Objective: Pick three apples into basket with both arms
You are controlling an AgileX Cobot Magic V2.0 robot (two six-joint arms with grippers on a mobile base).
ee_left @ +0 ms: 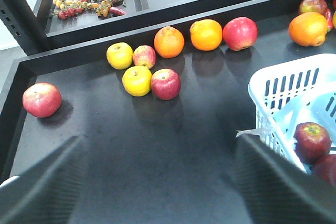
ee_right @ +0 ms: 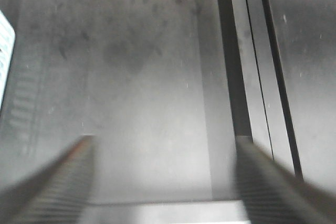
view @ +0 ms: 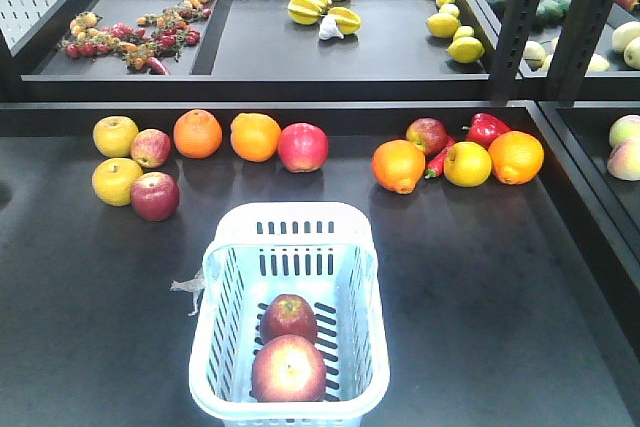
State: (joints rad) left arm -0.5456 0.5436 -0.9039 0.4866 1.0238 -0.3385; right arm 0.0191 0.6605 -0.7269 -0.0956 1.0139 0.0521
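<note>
The pale basket (view: pixel 225 277) stands at the front middle of the dark table and holds two red apples (view: pixel 289 317) (view: pixel 288 368). More apples lie loose behind it: a bright red one (view: pixel 302 147), a dark red one (view: pixel 155 196), a pinkish one (view: pixel 151 147) and one at the right (view: pixel 427 135). Neither arm shows in the front view. My left gripper (ee_left: pixel 157 182) hovers open over bare table left of the basket (ee_left: pixel 286 85), nothing between its fingers. A lone apple (ee_left: pixel 42 99) lies far left. My right gripper (ee_right: pixel 165 182) is open over bare table, the basket's edge (ee_right: pixel 4 51) to its left.
Oranges (view: pixel 198 133) (view: pixel 398 165), yellow apples (view: pixel 115 135) and a red pepper (view: pixel 485 128) lie along the table's back rim. A raised shelf behind carries starfruit (view: pixel 322 4) and lemons (view: pixel 450 22). Dark uprights (view: pixel 520 17) stand at the right. A scrap of clear plastic (view: pixel 190 287) lies by the basket.
</note>
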